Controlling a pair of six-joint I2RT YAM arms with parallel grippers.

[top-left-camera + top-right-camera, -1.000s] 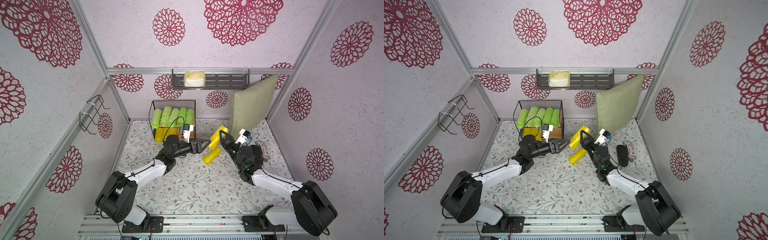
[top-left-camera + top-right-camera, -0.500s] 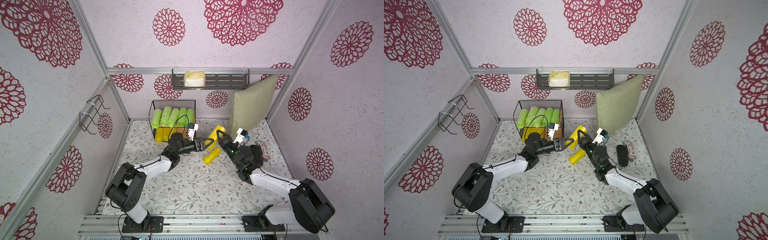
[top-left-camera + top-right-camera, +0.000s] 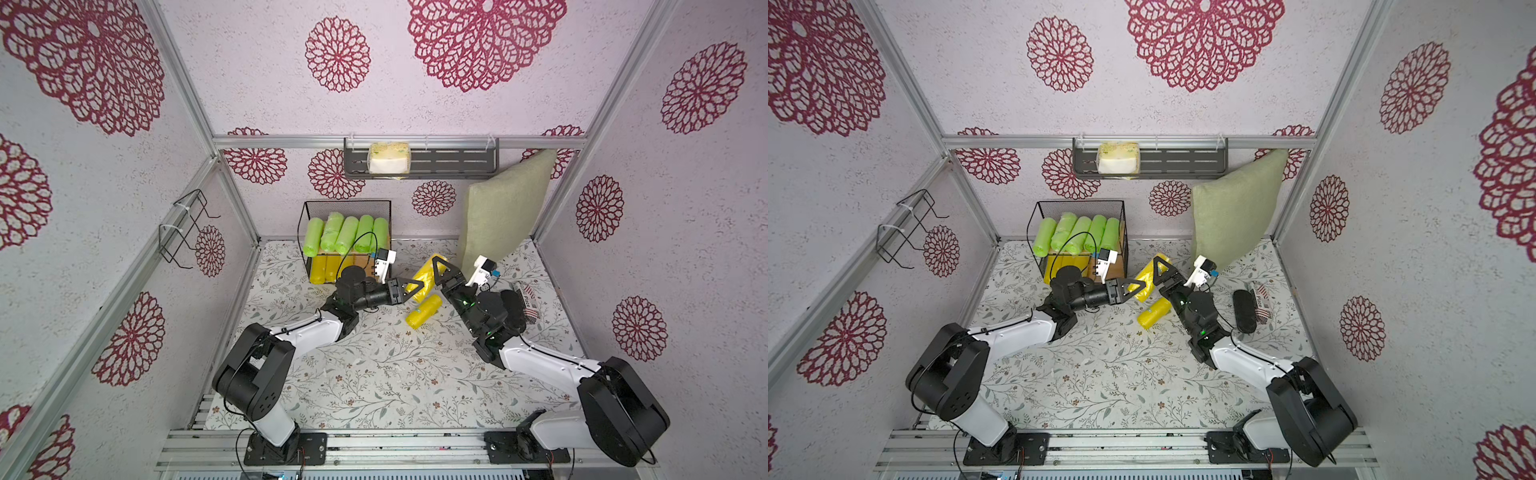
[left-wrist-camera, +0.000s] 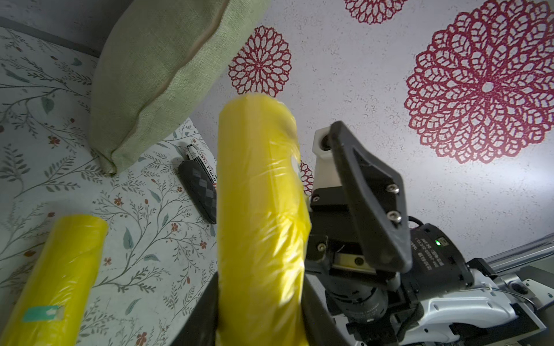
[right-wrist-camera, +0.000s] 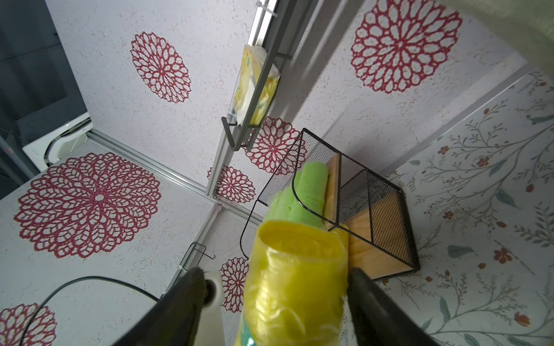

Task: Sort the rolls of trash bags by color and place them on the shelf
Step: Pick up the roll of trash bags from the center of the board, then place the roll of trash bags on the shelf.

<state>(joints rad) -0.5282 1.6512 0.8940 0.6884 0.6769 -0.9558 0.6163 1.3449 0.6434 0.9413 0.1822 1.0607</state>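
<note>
Now yellow roll (image 4: 260,194) in left gripper (image 3: 417,286) instead

One yellow roll (image 3: 423,279), wrapped in crinkled plastic, stands tilted between both tools: the left gripper (image 3: 415,289) pinches its lower part, and the right gripper (image 3: 433,268) is spread loosely around it. A second yellow roll (image 3: 423,312) lies flat on the table close beside them. Beyond the left gripper stands the shelf (image 3: 347,203). Five green rolls (image 3: 345,232) lie side by side on its upper board and more yellow rolls (image 3: 325,268) on its lower.
</note>
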